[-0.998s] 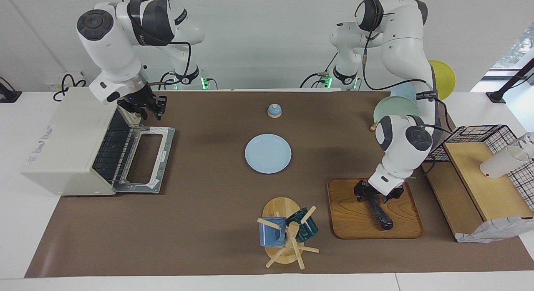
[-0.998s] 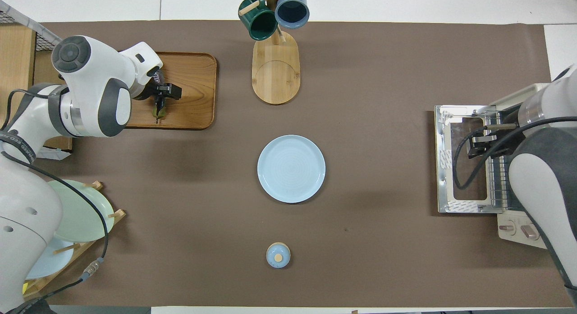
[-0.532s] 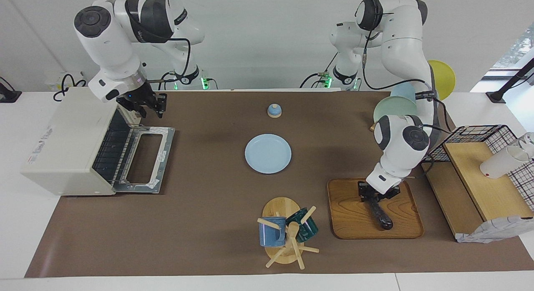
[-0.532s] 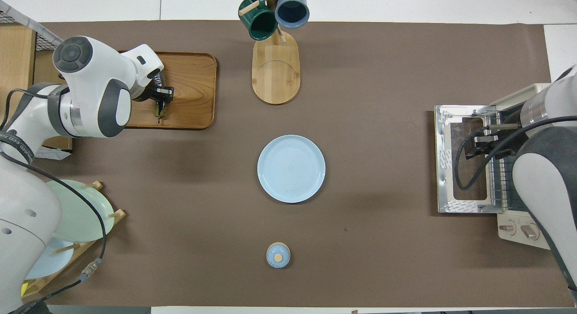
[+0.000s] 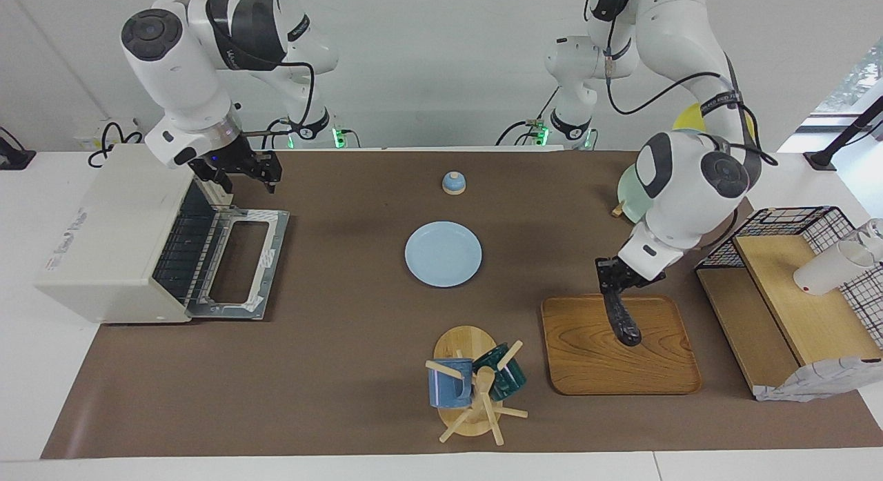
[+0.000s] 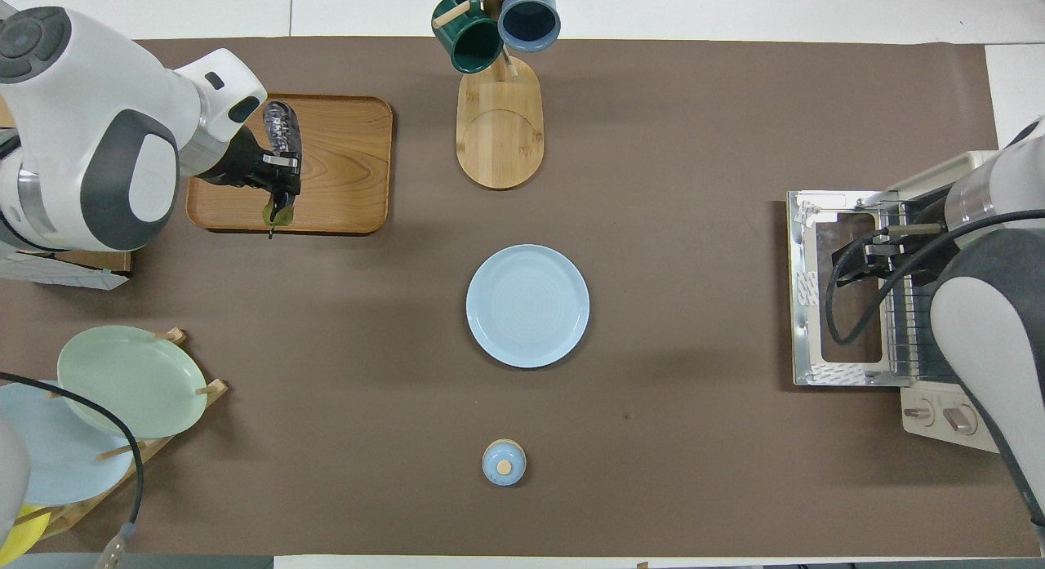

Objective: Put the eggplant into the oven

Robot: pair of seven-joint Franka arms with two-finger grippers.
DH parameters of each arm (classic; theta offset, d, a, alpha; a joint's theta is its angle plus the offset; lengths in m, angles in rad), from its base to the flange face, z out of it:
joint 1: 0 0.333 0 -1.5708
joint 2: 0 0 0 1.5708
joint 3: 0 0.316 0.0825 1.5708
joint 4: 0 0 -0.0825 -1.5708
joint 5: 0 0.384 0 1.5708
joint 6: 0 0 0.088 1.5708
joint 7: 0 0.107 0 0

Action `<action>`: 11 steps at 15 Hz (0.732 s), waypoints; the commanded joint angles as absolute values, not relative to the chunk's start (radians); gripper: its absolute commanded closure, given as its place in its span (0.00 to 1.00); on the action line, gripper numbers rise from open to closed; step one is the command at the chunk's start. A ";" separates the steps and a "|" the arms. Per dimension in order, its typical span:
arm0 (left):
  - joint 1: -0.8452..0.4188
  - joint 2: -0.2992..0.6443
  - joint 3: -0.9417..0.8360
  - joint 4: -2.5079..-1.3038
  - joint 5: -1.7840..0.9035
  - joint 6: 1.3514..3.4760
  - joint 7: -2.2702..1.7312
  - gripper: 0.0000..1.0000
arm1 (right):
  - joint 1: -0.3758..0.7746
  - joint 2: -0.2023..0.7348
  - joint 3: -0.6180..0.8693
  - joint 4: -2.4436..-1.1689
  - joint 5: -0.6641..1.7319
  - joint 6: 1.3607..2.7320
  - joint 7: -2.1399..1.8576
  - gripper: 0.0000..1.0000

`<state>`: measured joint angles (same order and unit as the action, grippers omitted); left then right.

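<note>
The long dark purple eggplant [image 5: 622, 320] is held by its stem end in the left gripper [image 5: 611, 277] over the wooden tray [image 5: 586, 357], clear for carrying. The cream-white toaster oven [image 5: 114, 239] is open, and the right gripper [image 5: 241, 174] waits over its door with fingers apart.

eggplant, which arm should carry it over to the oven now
Left. The left gripper is shut on the eggplant, lifted over the wooden tray. The right gripper waits over the oven door, holding nothing.
</note>
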<state>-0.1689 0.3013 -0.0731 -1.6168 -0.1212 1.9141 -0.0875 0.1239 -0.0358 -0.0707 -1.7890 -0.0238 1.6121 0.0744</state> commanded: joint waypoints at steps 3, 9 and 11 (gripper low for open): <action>-0.366 0.175 -0.060 -1.746 -0.182 1.905 -0.319 1.00 | 0.110 -0.041 -0.067 -1.782 -0.005 1.601 0.044 0.14; -0.604 0.169 -0.058 -1.939 -0.201 2.248 -0.509 1.00 | 0.110 -0.041 -0.066 -1.782 -0.005 1.598 0.043 0.14; -0.664 0.222 -0.057 -1.947 -0.202 2.313 -0.547 1.00 | 0.110 -0.041 -0.066 -1.782 -0.005 1.597 0.043 0.14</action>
